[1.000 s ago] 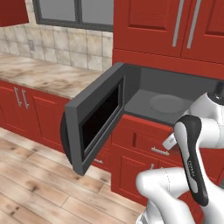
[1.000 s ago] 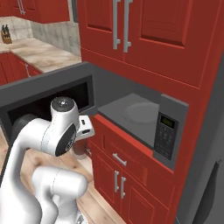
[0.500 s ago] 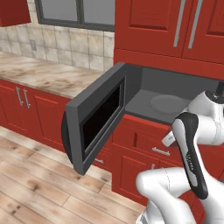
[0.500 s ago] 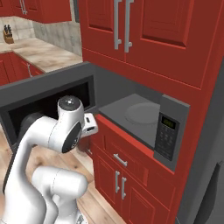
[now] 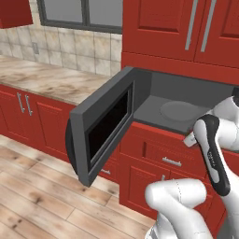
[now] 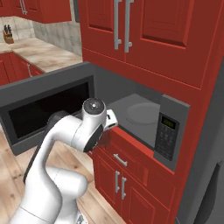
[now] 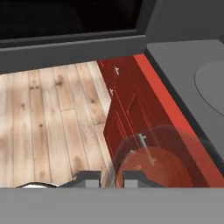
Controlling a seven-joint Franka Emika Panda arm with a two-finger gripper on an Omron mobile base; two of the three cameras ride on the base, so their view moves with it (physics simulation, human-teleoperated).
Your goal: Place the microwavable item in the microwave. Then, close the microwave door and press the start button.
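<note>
In the hand view my gripper point(image 7: 111, 177) is shut on the microwavable item point(image 7: 153, 162), a clear glass tumbler with dark reddish-brown contents, held just outside the front lip of the microwave point(image 5: 186, 91). The microwave stands open, with its grey floor and round turntable plate point(image 6: 142, 113) bare. The microwave door point(image 5: 105, 126) is swung wide out to the left, with its black window point(image 6: 43, 109) facing the opening. The control panel point(image 6: 167, 131) sits on the right side of the box. My bent arm point(image 6: 87, 127) hangs in front of the opening's left half.
Red drawers and cabinet doors point(image 5: 158, 163) run below the microwave, and red upper cabinets point(image 6: 127, 30) hang above it. A stone counter point(image 5: 51, 79) stretches left of the open door. Wood floor point(image 7: 52, 118) lies beneath my hand. A knife block point(image 6: 7, 34) stands far back on the counter.
My arm has swung right, toward the microwave opening, with the tumbler still held. Both base views have shifted a little, so the base has moved.
</note>
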